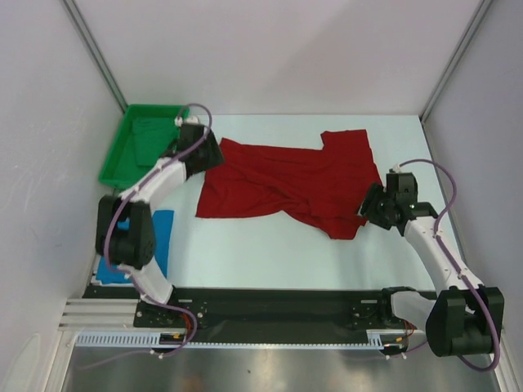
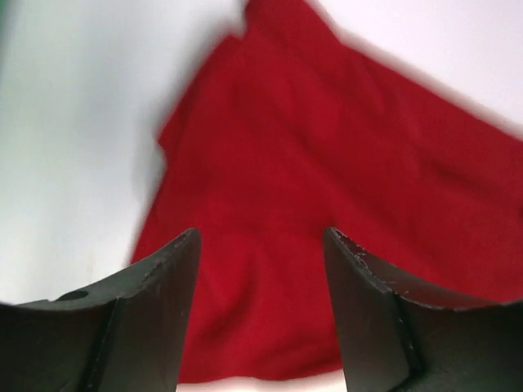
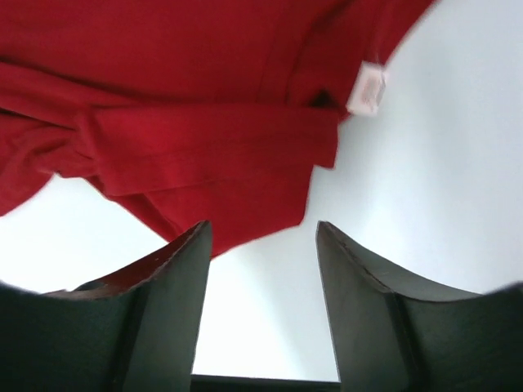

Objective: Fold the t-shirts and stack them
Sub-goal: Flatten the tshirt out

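Note:
A deep red t-shirt (image 1: 286,180) lies rumpled and partly spread across the middle of the white table. My left gripper (image 1: 214,153) hovers open over the shirt's left edge, and in the left wrist view the red cloth (image 2: 327,163) fills the space beyond the open gripper (image 2: 261,237), with nothing held. My right gripper (image 1: 368,206) stands open at the shirt's right lower corner. In the right wrist view this gripper (image 3: 261,227) has bare table between its fingers, and the shirt's hem (image 3: 163,82) with a white label (image 3: 368,88) lies just ahead. A bright blue t-shirt (image 1: 162,233) lies flat at the left, partly hidden by the left arm.
A green tray (image 1: 114,163) stands at the back left and holds a dark green cloth (image 1: 151,135). White walls close in the table on the left, right and back. A black rail (image 1: 270,306) with the arm bases runs along the near edge.

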Robot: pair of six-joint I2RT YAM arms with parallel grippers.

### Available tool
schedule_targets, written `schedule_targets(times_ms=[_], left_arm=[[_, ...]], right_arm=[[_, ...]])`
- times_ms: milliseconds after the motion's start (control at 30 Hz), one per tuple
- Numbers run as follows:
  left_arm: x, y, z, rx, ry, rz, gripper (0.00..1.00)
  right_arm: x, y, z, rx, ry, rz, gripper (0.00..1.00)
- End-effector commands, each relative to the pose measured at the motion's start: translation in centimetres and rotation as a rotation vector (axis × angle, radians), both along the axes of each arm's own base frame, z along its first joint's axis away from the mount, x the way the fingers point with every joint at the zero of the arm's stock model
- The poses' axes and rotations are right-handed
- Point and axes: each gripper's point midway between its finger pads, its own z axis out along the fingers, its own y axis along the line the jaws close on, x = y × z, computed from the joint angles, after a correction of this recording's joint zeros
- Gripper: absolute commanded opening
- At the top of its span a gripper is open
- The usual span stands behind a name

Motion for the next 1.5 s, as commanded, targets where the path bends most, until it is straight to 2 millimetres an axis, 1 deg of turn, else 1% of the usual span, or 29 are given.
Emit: schedule_targets(times_ms=[0, 33, 67, 100, 133, 167, 200, 233, 267, 300, 367, 400, 500, 533, 600, 667, 700, 733, 800, 900, 967, 1000, 1200, 1333, 1467], left_arm=[[-6.7, -2.6, 2.0, -0.026, -0.078, -0.030, 0.66], [-7.5, -2.9, 2.4, -0.055, -0.111, -0.028, 0.64], [-9.2, -3.7, 4.5, -0.126, -0.164, -0.068, 0.63], [-11.0, -3.7, 2.5, -0.142, -0.132, -0.080, 0.62], [-12.1, -3.8, 2.5, -0.166, -0.136, -0.088, 0.61], [-13.8, -4.6, 3.6, -0.226, -0.159, -0.143, 0.61], [-15.4, -4.6, 1.9, -0.239, -0.128, -0.162, 0.61], [-16.4, -4.7, 1.7, -0.254, -0.123, -0.176, 0.60], [-17.2, -4.9, 1.5, -0.274, -0.118, -0.185, 0.60], [-18.8, -5.1, 1.0, -0.300, -0.111, -0.211, 0.60], [-20.0, -5.2, 0.5, -0.320, -0.104, -0.225, 0.59], [-20.9, -5.0, -0.1, -0.325, -0.094, -0.227, 0.59], [-22.3, -5.2, -0.5, -0.354, -0.080, -0.246, 0.59], [-22.6, -5.3, -0.6, -0.371, -0.072, -0.243, 0.58], [-22.8, -5.4, 0.0, -0.391, -0.088, -0.242, 0.58], [-22.7, -5.5, 0.5, -0.404, -0.105, -0.237, 0.57], [-22.6, -5.4, 0.8, -0.404, -0.115, -0.236, 0.57], [-22.6, -5.5, 0.9, -0.401, -0.118, -0.245, 0.57], [-22.5, -5.6, 1.4, -0.398, -0.122, -0.252, 0.57], [-22.5, -5.6, 1.5, -0.398, -0.122, -0.254, 0.57], [-22.6, -5.7, 1.4, -0.404, -0.118, -0.254, 0.57], [-22.6, -5.7, 1.3, -0.404, -0.114, -0.255, 0.57], [-22.8, -5.7, 1.3, -0.417, -0.117, -0.255, 0.57], [-22.9, -5.7, 1.5, -0.417, -0.121, -0.260, 0.57], [-22.8, -5.7, 1.6, -0.413, -0.125, -0.258, 0.57]], right_arm=[[0.4, -0.4, -1.5, 0.011, -0.015, -0.074, 0.58], [0.4, -0.7, -1.9, 0.002, -0.017, -0.096, 0.56], [0.3, -0.9, -2.6, 0.013, -0.022, -0.122, 0.53], [0.5, -0.9, -2.5, 0.021, -0.041, -0.132, 0.49], [0.5, -1.6, -2.9, 0.009, -0.049, -0.165, 0.47], [0.6, -1.9, -3.4, 0.014, -0.067, -0.201, 0.47], [0.6, -2.1, -3.6, 0.018, -0.078, -0.216, 0.39], [0.7, -2.8, -3.5, 0.023, -0.101, -0.258, 0.37], [0.5, -2.8, -4.3, 0.049, -0.112, -0.278, 0.36], [0.6, -3.1, -4.3, 0.069, -0.132, -0.299, 0.35], [1.1, -3.8, -4.3, 0.099, -0.178, -0.333, 0.35], [1.0, -4.0, -4.8, 0.100, -0.171, -0.344, 0.37], [1.3, -4.6, -5.5, 0.096, -0.180, -0.340, 0.41], [1.8, -4.3, -5.4, 0.123, -0.198, -0.317, 0.42], [1.6, -3.9, -6.0, 0.134, -0.196, -0.289, 0.40], [2.3, -3.5, -5.4, 0.152, -0.250, -0.258, 0.38], [2.3, -3.4, -5.3, 0.156, -0.264, -0.249, 0.38], [1.8, -3.2, -5.8, 0.157, -0.261, -0.242, 0.37], [1.8, -3.3, -5.4, 0.158, -0.302, -0.236, 0.38], [1.6, -3.2, -5.5, 0.163, -0.319, -0.229, 0.39], [1.8, -3.1, -5.3, 0.172, -0.325, -0.225, 0.39], [1.8, -3.0, -5.8, 0.175, -0.305, -0.224, 0.39], [2.5, -2.1, -6.4, 0.237, -0.295, -0.201, 0.39], [2.7, -2.0, -6.7, 0.247, -0.295, -0.203, 0.39], [2.6, -1.9, -6.7, 0.259, -0.299, -0.203, 0.35]])
